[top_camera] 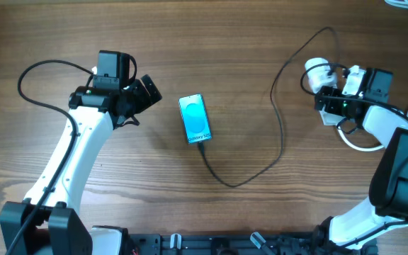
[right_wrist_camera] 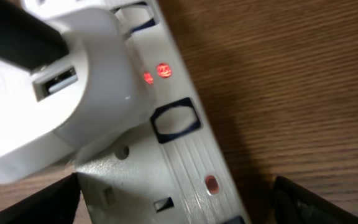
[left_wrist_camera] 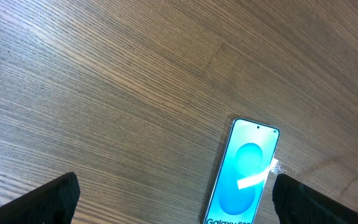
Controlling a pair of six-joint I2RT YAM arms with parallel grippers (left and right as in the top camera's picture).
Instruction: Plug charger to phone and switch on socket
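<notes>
Brown wood-grain laminate forms the worktop, and near its middle the small rectangular smartphone with a bright teal screen is laid flat. The long thin black charger cable is seen to run from the phone's near end, looping toward the right edge and up to a white plug adapter. This adapter is seated in the elongated white plastic power strip by the far right corner. A small red switch light beside the adapter is lit, so both steps are judged done or nearly so. Whether the connector tip is fully seated cannot be told.

The left pincer is held released, jaws wide, just left of the phone and apart from it. The right pincer is likewise released, grasping nothing, poised close over the strip.

From here the switch could be knocked off if the right pincer is dragged sideways rather than lifted clear. The cable could be snagged and the connector pulled out, and the phone could be shoved if the left pincer is swung toward it.
</notes>
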